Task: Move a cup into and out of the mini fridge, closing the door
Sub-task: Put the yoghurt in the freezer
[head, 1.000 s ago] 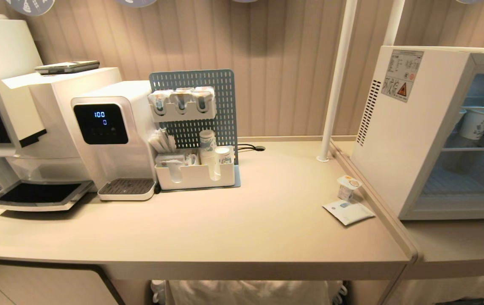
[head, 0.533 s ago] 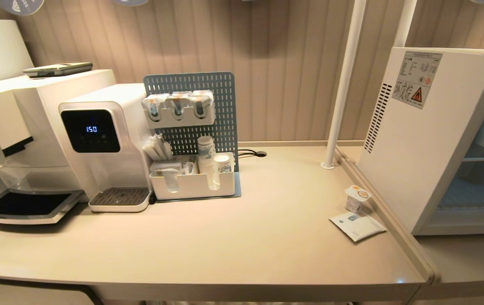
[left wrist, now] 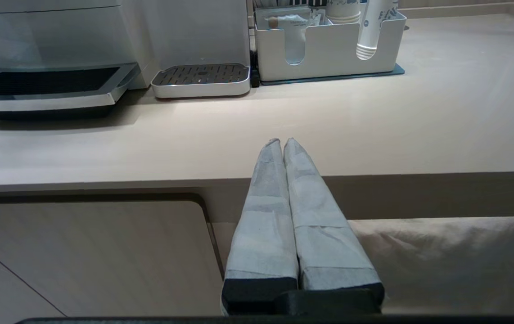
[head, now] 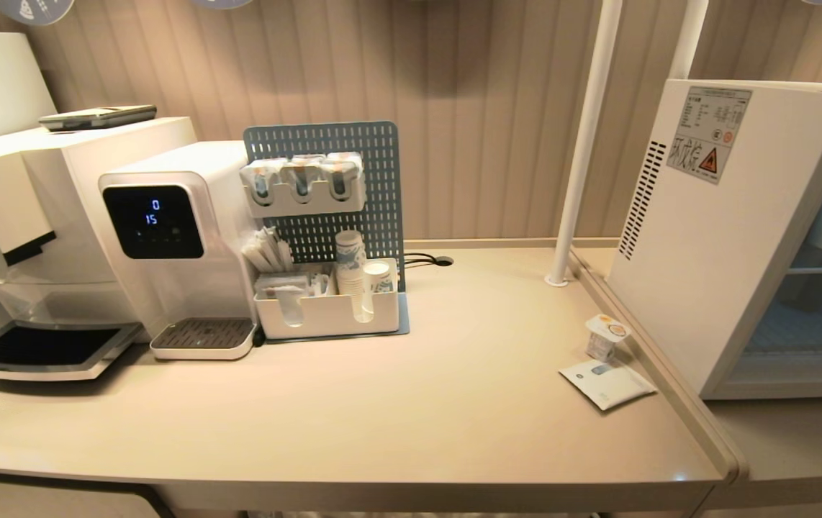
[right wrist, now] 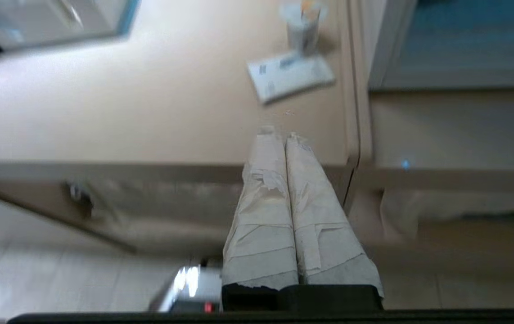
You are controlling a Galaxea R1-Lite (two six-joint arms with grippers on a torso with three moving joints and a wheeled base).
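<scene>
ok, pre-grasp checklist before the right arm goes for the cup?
1. Cup upright on the counter, beside the fridge: ok.
2. Flat white packet right in front of the cup, in the approach path: not ok.
3. Right end effector open for the grasp: not ok, shut.
4. Left end effector shut, empty, at the counter's front edge: ok.
5. Mini fridge open, shelves showing: ok.
6. Free shelf space: cannot tell.
</scene>
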